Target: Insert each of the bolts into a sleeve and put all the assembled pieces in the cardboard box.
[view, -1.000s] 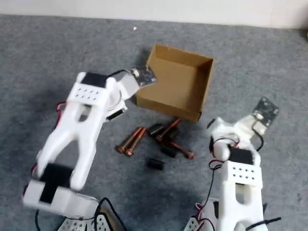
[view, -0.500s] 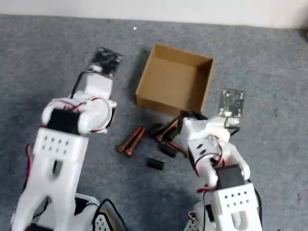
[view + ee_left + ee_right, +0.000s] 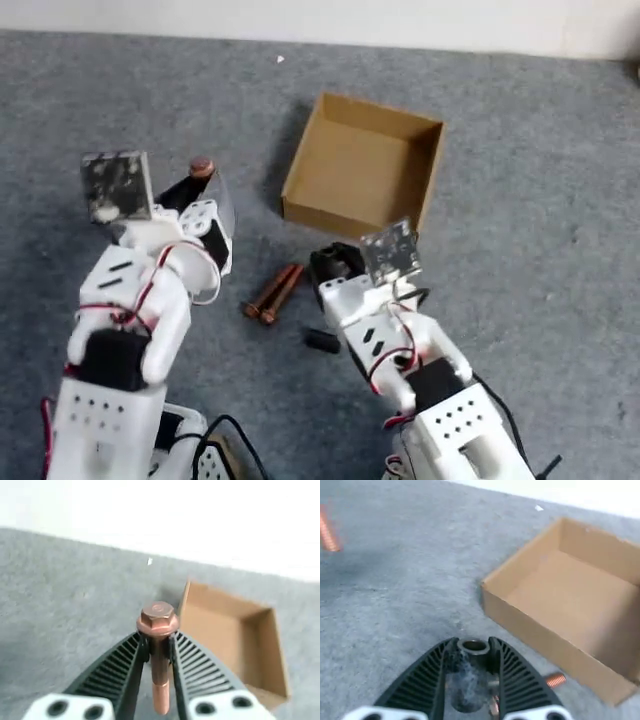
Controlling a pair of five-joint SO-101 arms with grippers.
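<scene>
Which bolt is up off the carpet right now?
The bolt clamped in the left gripper; the loose bolts lie flat on the carpet.

A grey, carpet-like surface [image 3: 560,200] with a short, mottled nap spreads across the work area, lit evenly so that shadows fall soft. Along its far edge runs a plain white wall [image 3: 300,15] (bright to the point of glare in the left wrist view). A small white fleck [image 3: 280,60] lies on the grey just before it.
</scene>
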